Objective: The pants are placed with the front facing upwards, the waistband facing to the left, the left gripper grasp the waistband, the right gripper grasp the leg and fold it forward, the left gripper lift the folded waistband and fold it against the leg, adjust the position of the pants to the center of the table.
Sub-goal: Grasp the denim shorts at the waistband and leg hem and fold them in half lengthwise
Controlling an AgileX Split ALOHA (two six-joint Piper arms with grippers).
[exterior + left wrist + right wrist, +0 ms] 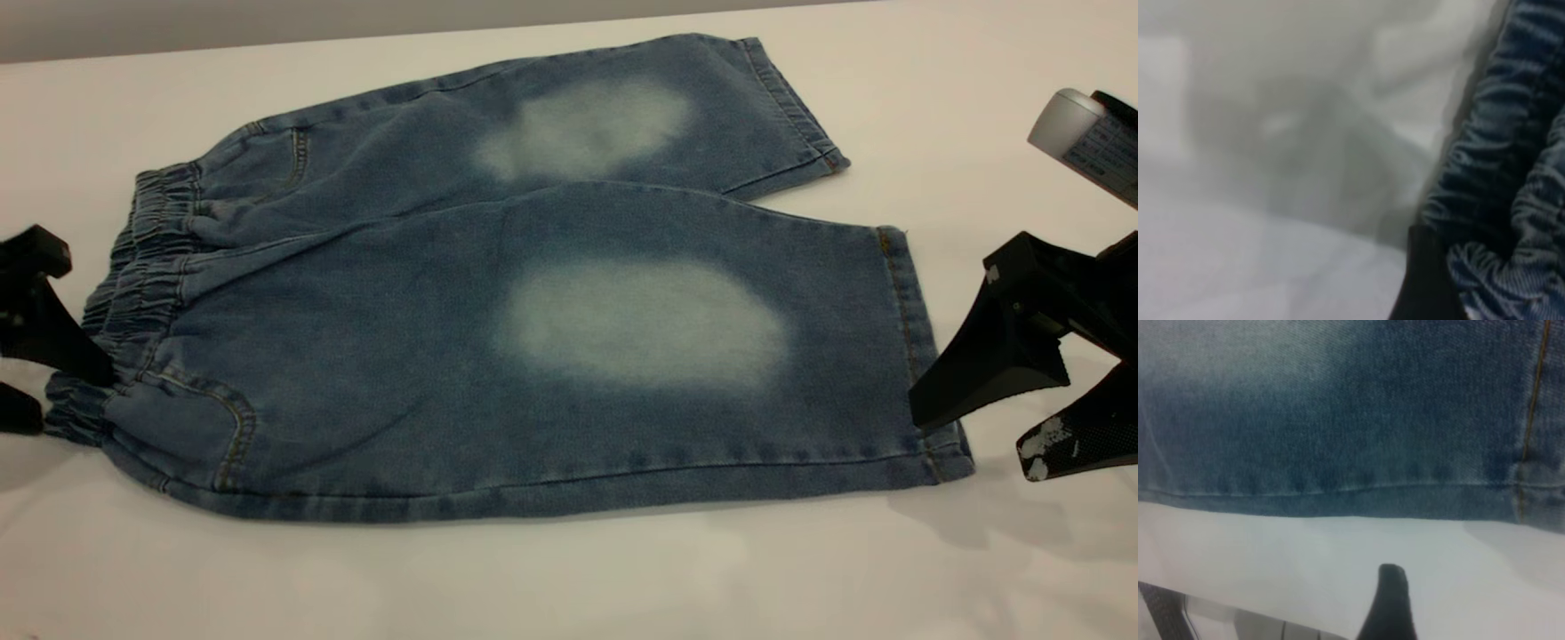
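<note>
The left tool (22,378) is at the waistband (142,267), with one black finger resting on the bunched cloth and the other lower down by the table (569,578); its fingers are apart, not yet squeezed. The right tool (978,436) is at the end of the near leg (640,347), with one finger tip on the hem and the scuffed white-tipped finger off to the side over the table, so it is open too. I think things could go wrong here if the left tool pinches only the top layer of the ruffled band, because then the cloth would slide out when it lifts. The right tool sits close to the very edge of the hem, so it might catch just a little bit and drop it, or push the leg into a wrinkle. The pants (498,293) lie flat and front up on the white table, waistband to the left, legs to the right. They are short blue denim with a pale faded patch on each thigh, pockets near the top, and stitched hems.
</note>
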